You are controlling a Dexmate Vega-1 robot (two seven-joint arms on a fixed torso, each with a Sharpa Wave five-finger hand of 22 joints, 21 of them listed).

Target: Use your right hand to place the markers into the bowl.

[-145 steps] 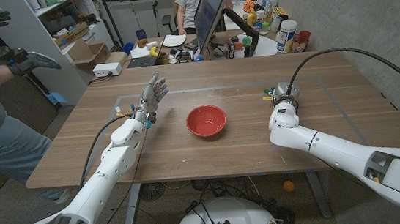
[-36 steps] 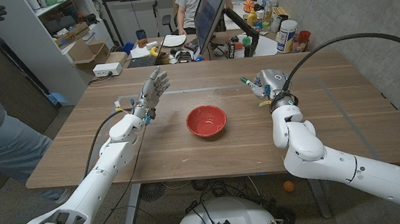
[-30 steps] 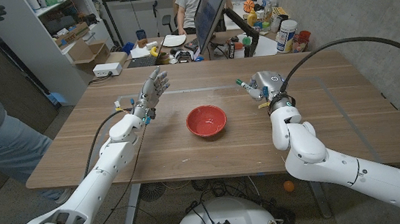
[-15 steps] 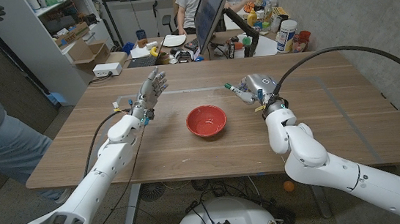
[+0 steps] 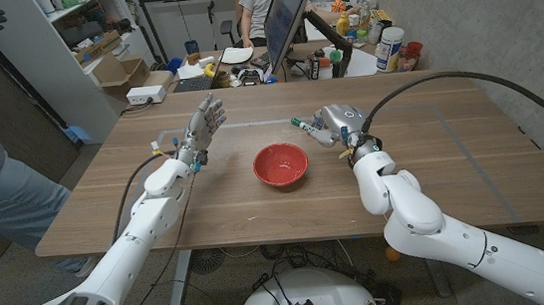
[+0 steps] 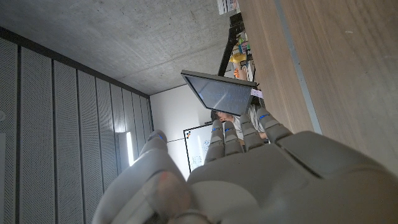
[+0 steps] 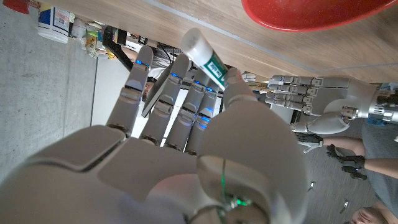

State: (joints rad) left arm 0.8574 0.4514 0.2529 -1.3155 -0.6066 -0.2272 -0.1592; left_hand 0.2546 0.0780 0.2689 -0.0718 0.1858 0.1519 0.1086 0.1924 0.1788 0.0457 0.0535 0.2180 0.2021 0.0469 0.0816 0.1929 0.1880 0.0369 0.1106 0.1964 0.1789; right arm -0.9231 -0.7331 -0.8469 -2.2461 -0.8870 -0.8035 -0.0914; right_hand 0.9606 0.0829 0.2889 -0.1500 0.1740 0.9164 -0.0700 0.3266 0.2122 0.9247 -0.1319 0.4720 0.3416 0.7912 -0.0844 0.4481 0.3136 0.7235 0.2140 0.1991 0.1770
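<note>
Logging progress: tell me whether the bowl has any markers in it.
Empty. The red bowl shows a bare inside; the right hand holds a marker beside it.

Marker point(image 7: 204, 55) in right hand point(image 7: 186, 149)

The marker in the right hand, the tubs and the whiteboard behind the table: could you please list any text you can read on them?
Marker held by the right hand: green label band with print, too blurred to read.
White tub on the far desk: label too small to read.
Whiteboard in the left wrist view: faint writing, unreadable.
No text in these pictures can be quoted.
</note>
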